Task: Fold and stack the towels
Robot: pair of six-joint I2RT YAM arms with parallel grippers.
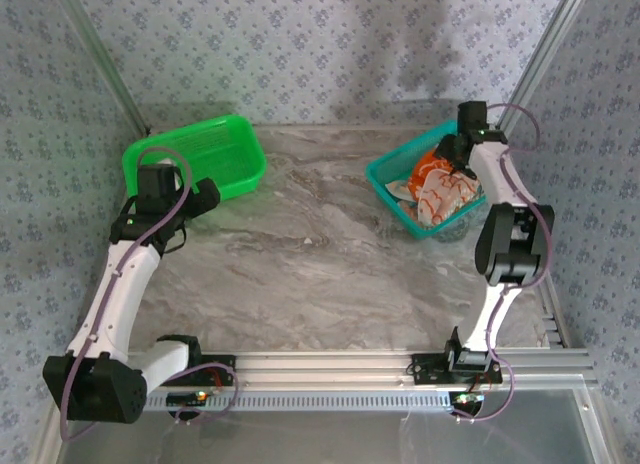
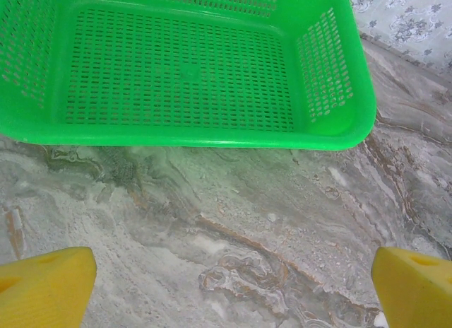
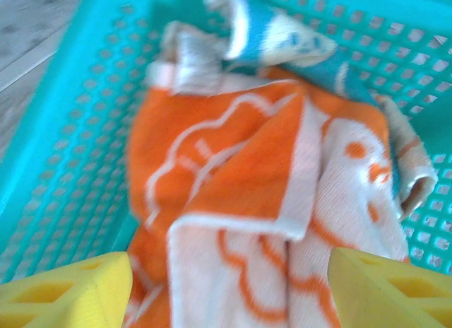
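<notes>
Upper right, the right tool hovers spread over unfolded towels heaped in a teal basket, apparently about to descend and pinch one out; upper left, the left tool hangs spread by a green basket.

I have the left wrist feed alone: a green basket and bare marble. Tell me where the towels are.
Observer: The towels lie bunched in the teal basket at the far right of the table, none folded.
Operator: Report the right gripper.
Observer: The right gripper hangs over that basket, jaws apart, clamping nothing.
Operator: Name the top towel.
Observer: The orange towel with white outlines lies on top; a teal towel pokes out behind it.
</notes>
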